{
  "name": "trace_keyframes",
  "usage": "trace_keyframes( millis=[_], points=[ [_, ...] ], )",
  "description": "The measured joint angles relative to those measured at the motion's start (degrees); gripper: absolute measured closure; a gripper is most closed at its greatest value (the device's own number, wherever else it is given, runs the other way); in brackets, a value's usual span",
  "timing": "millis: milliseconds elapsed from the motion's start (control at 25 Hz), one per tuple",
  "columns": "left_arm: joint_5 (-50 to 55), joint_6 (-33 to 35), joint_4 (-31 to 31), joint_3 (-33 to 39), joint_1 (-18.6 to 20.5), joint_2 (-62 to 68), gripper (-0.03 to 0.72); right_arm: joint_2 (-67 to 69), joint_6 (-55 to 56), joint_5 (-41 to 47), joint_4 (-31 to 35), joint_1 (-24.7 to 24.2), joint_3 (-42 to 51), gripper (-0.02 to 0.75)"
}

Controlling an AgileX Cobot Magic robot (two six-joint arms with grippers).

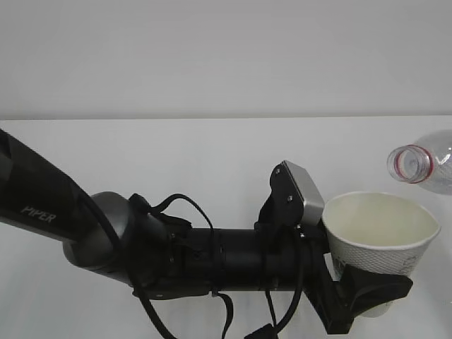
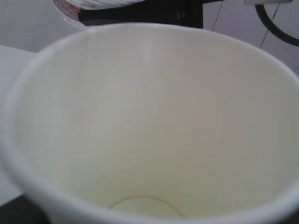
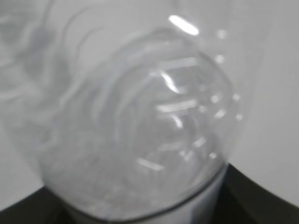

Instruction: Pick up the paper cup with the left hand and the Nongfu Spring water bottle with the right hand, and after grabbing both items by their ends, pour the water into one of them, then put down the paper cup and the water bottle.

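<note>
Your left hand [image 1: 353,296] is gripping the paper cup [image 1: 381,236] low on its wall, with the black fingers [image 1: 374,289] wrapping around the cup's base while the rim stays free above them. The cup is standing upright and lifted clear of the white table [image 1: 176,162], sitting at the right of the exterior view beyond the grey box [image 1: 304,192] on the wrist. Looking down from the left wrist, you are seeing the cup's pale interior [image 2: 149,121] right to its round bottom; whether any water is lying there I cannot tell.

The Nongfu Spring water bottle [image 1: 424,164] is hanging tipped on its side just above and to the right of the cup's rim, its uncapped mouth and red neck ring pointing left toward the cup, apart from it. No stream is showing at the mouth.

From the right wrist, the bottle's clear ribbed body [image 3: 140,135] is filling the view, blurred. Your right hand is showing only as dark edges [image 3: 261,196] at the bottom, closing on the bottle there.
</note>
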Motion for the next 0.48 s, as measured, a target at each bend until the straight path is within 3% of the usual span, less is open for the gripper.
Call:
trace_keyframes(
  millis=[480],
  points=[
    [0.03, -0.09, 0.00, 0.00, 0.00, 0.00, 0.139, 0.00, -4.30, -0.37, -0.02, 0.00, 0.00, 0.288]
  ],
)
